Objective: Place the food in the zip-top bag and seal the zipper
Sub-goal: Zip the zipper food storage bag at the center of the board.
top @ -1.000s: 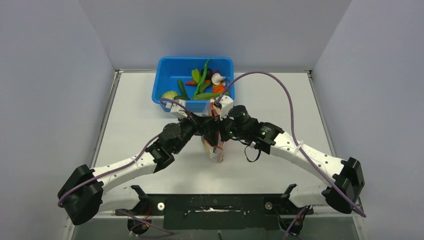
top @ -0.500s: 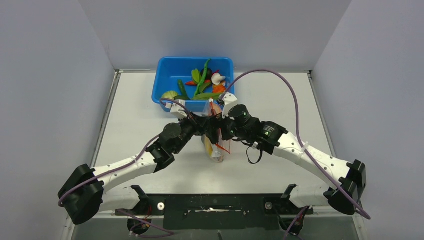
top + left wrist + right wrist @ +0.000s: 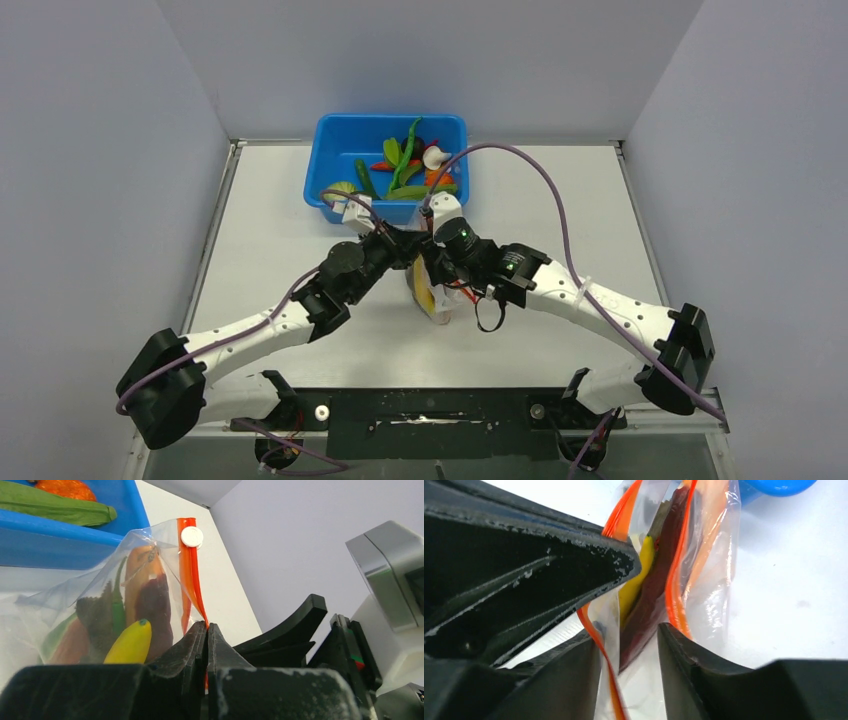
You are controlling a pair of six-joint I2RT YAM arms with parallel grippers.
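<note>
The zip-top bag (image 3: 432,306) stands on the table (image 3: 560,200) near the blue tub (image 3: 335,140), on the side toward the arms. It holds a yellow banana (image 3: 131,642) and dark red food (image 3: 152,605). The left gripper (image 3: 206,628) is pinched tight on the zipper (image 3: 187,565). The right gripper (image 3: 629,640) has its fingers narrowly parted, astride the bag's mouth.

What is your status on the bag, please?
Left tool shut on zipper. Right tool open, astride bag mouth. Banana inside, mouth unsealed. Tub close behind.
</note>
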